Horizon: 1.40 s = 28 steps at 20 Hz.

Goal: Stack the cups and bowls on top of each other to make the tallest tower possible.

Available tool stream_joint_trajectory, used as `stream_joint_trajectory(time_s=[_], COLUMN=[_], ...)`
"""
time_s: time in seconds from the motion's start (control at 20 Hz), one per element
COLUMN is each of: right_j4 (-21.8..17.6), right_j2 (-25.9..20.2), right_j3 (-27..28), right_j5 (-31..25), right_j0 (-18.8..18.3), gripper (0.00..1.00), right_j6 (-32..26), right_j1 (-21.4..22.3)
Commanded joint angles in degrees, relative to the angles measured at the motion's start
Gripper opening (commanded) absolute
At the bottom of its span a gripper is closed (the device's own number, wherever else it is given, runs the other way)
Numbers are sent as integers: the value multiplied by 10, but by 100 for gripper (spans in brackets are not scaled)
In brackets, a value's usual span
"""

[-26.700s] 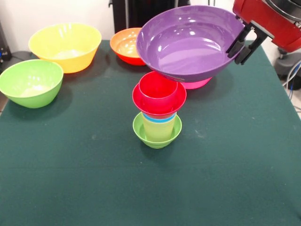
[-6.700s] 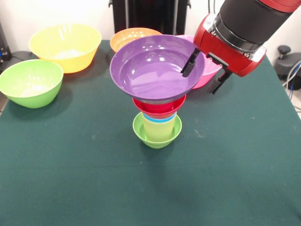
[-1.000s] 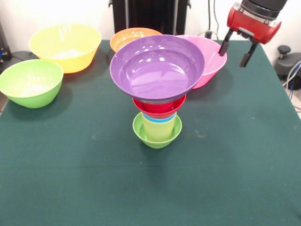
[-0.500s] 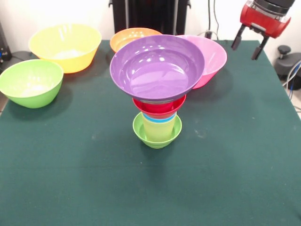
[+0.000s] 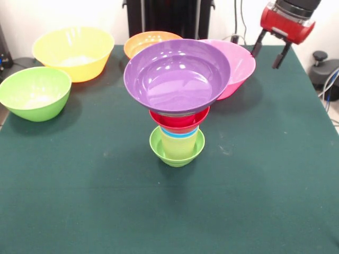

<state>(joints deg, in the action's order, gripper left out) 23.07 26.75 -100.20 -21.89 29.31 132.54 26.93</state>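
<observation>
Centrally on green counter (image 5: 79,201): tower (image 5: 177,121), small lime-green bowl (image 5: 177,152) as base, pale yellow cup (image 5: 179,144) inside it, blue rim above, small red bowl (image 5: 179,119), wide purple bowl (image 5: 177,76) on top. Hand (image 5: 269,53) up at far right corner, fingers spread, holding nothing, beside pink bowl (image 5: 239,66). Yellow bowl (image 5: 73,52), green bowl (image 5: 34,92), orange bowl (image 5: 143,41) apart from tower.

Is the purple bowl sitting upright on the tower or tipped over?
Upright: the purple bowl rests mouth-up on the small red bowl, its rim roughly level.
</observation>
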Motion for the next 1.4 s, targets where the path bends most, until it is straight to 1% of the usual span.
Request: stream_joint_trajectory(time_s=[0.05, 0.3, 0.45, 0.65, 0.85, 1.0, 1.25, 1.4], right_j4=[-9, -22, -23, -22, -24, -28, -31, -29], right_j2=[-48, -37, -39, -56, -75, -87, -100, -103], right_j3=[-7, -5, -5, -16, -32, -41, -49, -56], right_j5=[16, 7, 15, 62, 119, 164, 195, 196], right_j0=[-41, -47, -46, -50, -60, -61, -73, -75], gripper=[100, 100, 100, 100, 100, 100, 100, 100], right_j6=[71, 63, 65, 67, 71, 78, 72, 69], right_j1=[-37, -27, -27, -28, -27, -27, -20, -13])
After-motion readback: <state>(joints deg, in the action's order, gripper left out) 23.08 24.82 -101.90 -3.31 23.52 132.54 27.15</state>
